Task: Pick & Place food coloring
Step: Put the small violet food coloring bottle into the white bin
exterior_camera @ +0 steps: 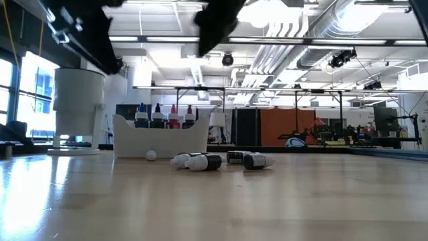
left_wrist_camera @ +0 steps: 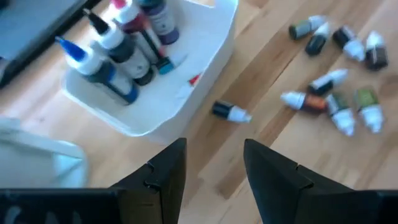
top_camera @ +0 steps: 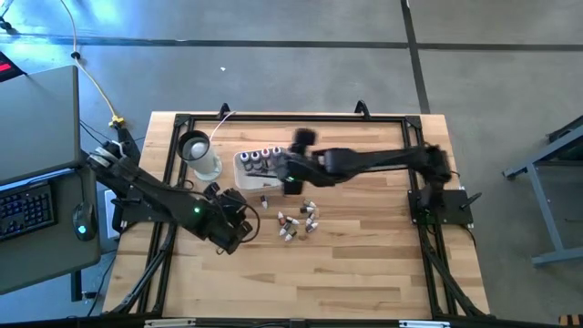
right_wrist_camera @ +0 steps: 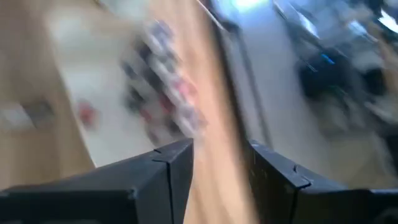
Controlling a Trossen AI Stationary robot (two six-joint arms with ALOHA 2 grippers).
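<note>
right tool [top_camera: 290, 173] hangs over the white tray [top_camera: 244, 179], parted and empty; loose food coloring [top_camera: 299, 221] lies just nearward. left tool [top_camera: 232, 223], open and empty, is nearer.

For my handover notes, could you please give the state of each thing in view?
Tray: holds four upright bottles.
Loose bottles: lying on the table, outside the tray.
Single bottle: lying beside the tray.
Cup: upright.
Left gripper: open, empty.
Right gripper: open, empty, above the tray.
</note>
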